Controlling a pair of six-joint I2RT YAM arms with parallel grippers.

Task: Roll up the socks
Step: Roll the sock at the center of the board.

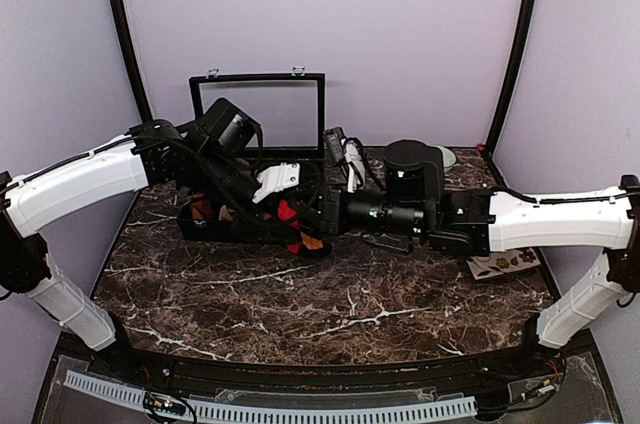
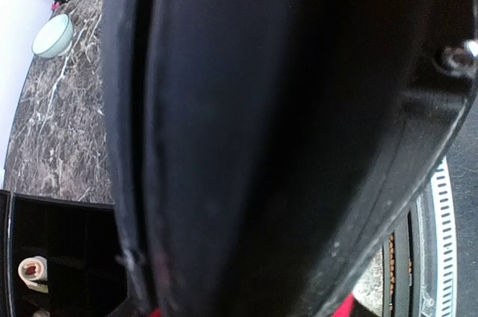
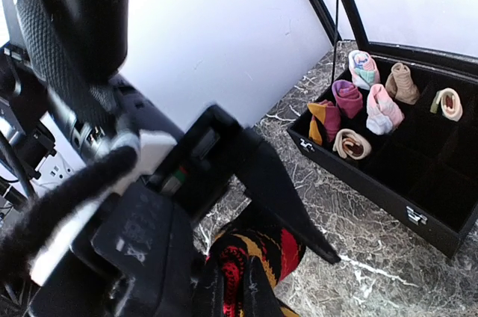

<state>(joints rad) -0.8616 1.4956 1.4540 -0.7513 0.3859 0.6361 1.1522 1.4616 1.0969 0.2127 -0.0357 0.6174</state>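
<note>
The right gripper [image 3: 233,292] sits at the bottom edge of its wrist view, its two dark fingers drawn almost together on a fold of the argyle sock [image 3: 261,253] (black knit with red and orange diamonds). The fabric bunches up between and just beyond the fingertips and is held up above the marble table [image 1: 300,304].

The left gripper [image 1: 281,196] comes in from the left and meets the same bundle. From the right wrist camera its black body looms large above the sock, with one wedge-shaped finger slanting down past the fabric. Whether its fingers are spread or closed I cannot tell, since a black, blurred surface fills most of the left wrist view.

From above, the sock is left of centre, just in front of the near wall of the black organizer box [image 3: 373,191]. The box's glazed lid [image 1: 258,114] stands upright behind it. Small sock rolls [image 3: 366,100] in pink, tan, mustard and pale mint sit in the box's compartments.

A pale green bowl [image 2: 52,35] stands on the far right of the table, and a printed card [image 1: 505,264] lies at the right edge under the right arm.
</note>
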